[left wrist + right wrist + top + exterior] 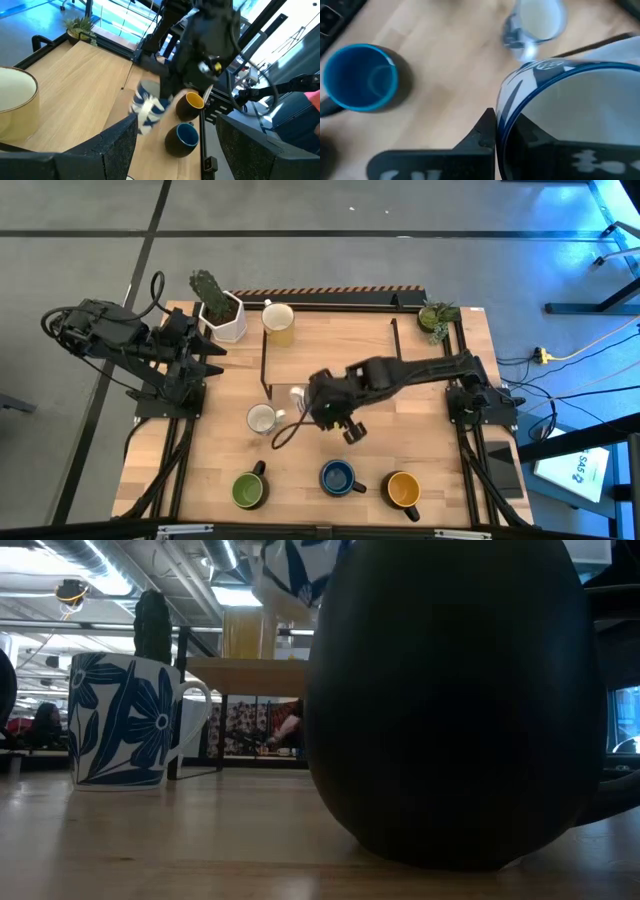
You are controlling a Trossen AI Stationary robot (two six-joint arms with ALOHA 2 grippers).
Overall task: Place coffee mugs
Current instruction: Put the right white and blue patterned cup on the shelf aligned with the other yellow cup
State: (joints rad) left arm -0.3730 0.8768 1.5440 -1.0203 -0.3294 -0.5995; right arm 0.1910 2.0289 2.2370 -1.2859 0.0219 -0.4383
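My right gripper (312,406) reaches over the table's middle and is shut on a white mug with a blue pattern (297,395), seen high in the low view (290,570). A second white, blue-patterned mug (262,418) stands on its base just to its left (130,720). A cream mug (278,323) stands on a raised shelf at the far side. Three dark mugs stand along the near edge: green inside (250,490), blue inside (338,477), orange inside (403,490). My left gripper (175,150) waits open at the far left, by the cactus pot. My right gripper holds the patterned mug by its rim wall (520,95), coming from above. One finger (485,132) lies outside the wall; the other goes down inside the mug, where the wall hides it. The mug is lifted clear of the table, mouth up.
A white hexagonal pot with a cactus (222,315) stands at the far left and a small leafy plant (437,315) at the far right corner. The shelf rests on thin black posts (265,360). Bare wood lies between the shelf and the near row of dark mugs.
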